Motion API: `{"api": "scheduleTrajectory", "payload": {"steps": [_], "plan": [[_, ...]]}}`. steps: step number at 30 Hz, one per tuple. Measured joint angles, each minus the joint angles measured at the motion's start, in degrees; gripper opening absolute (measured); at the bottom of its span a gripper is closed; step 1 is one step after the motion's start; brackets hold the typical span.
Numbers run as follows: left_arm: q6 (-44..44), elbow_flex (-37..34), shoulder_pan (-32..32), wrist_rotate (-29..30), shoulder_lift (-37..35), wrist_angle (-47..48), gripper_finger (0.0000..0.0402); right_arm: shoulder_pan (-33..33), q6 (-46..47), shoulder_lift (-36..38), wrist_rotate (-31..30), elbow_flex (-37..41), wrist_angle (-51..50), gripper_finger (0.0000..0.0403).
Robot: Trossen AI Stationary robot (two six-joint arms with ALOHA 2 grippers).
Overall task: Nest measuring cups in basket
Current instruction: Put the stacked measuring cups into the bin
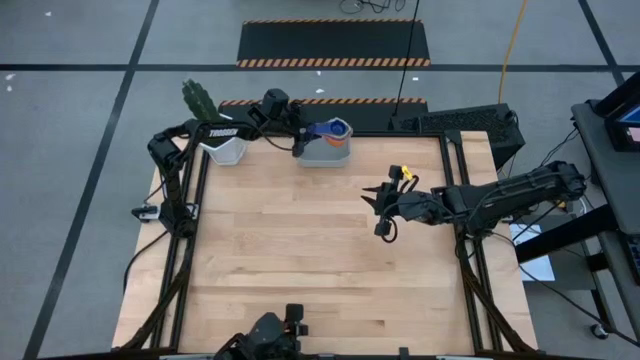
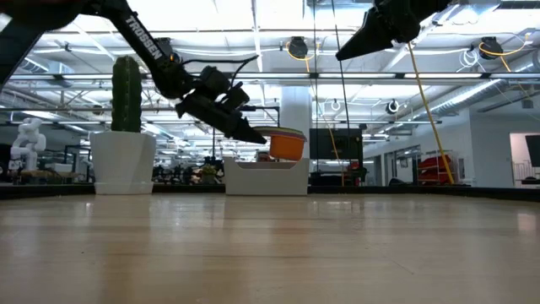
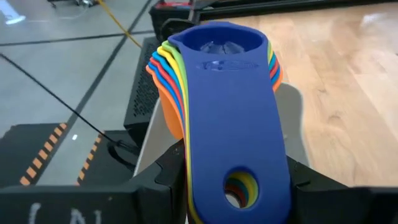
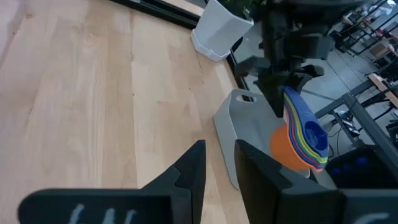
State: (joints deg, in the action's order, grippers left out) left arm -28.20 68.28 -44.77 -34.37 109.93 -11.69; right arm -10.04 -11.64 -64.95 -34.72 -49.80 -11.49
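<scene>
the left gripper (image 1: pixel 305 138) has its jaws clamped on the flat handles of the measuring cups (image 3: pixel 217 74), a nested stack with the dark blue one on top and the orange one outermost. the stack hangs over the pale grey-blue basket (image 1: pixel 322 153) at the far edge of the worktop (image 1: pixel 300 260), beside a white cactus pot (image 1: pixel 224 149). the right gripper (image 1: pixel 378 206) hovers mid-worktop, jaws slightly apart and holding nothing.
</scene>
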Motion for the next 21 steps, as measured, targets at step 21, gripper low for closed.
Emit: {"api": "scheduleTrajectory", "payload": {"steps": [21], "plan": [[-3.1, 1.6, 0.8, 4.7, 3.9, 5.5, 0.0136, 0.3, 0.4, 4.7, 0.0, 0.0, -2.6, 0.0080]]}}
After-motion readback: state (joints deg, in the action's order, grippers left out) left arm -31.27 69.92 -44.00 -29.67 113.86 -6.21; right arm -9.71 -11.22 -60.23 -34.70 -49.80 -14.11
